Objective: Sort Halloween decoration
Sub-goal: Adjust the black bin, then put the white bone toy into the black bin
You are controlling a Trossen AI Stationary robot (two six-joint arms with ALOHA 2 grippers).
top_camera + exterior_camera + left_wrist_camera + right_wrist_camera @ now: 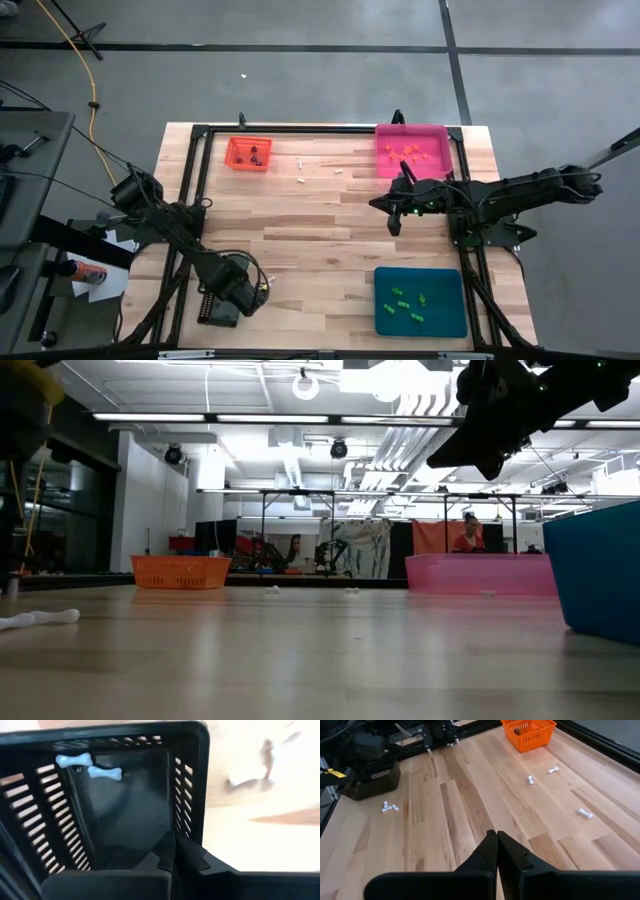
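Note:
White bone trinkets lie loose on the wood: three (300,181) between the orange tray (250,153) and the pink tray (412,150), also in the right wrist view (585,813), and a small cluster (390,807) beside the black tray (370,775). Two white bones (105,772) lie inside the black tray (125,810). Dark pieces sit in the orange tray, orange ones in the pink tray, green ones (400,297) in the teal tray (445,315). My left gripper (172,855) is shut and hovers over the black tray. My right gripper (496,850) is shut, above bare wood below the pink tray (395,215).
A black metal frame (320,130) borders the table on its far, left and right sides. Open wood (320,240) stretches between the two arms. In the low view, bones lie near the left edge, and people (470,532) are in the room behind.

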